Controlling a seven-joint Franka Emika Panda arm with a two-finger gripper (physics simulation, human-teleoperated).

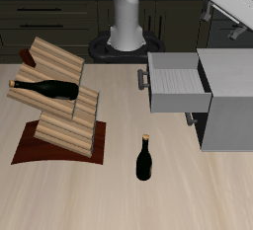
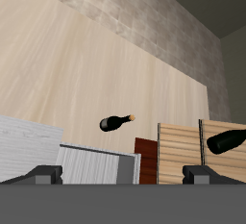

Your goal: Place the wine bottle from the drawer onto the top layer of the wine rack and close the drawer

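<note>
The wine rack (image 1: pixel 61 101) stands on the table's left side. One near-black wine bottle (image 1: pixel 49 89) lies on the rack's slatted top layer (image 1: pixel 56 58). A twin bottle (image 1: pixel 144 160) stands upright on the table in front of the drawer. The drawer (image 1: pixel 176 84) is pulled out of the grey cabinet (image 1: pixel 229 101), and its ridged inside holds nothing. My gripper (image 1: pixel 225 7) is high above the cabinet, open and empty. The wrist view shows my gripper (image 2: pixel 123 173), its fingertips (image 2: pixel 43 173), the drawer (image 2: pixel 96 165), the rack (image 2: pixel 183 149) and both bottles (image 2: pixel 115 122) (image 2: pixel 227 139).
The robot's white base (image 1: pixel 126 22) stands at the table's back. Dark kitchen cabinets (image 1: pixel 49 17) line the wall behind it. The light wooden tabletop (image 1: pixel 119 106) runs between the rack and the drawer.
</note>
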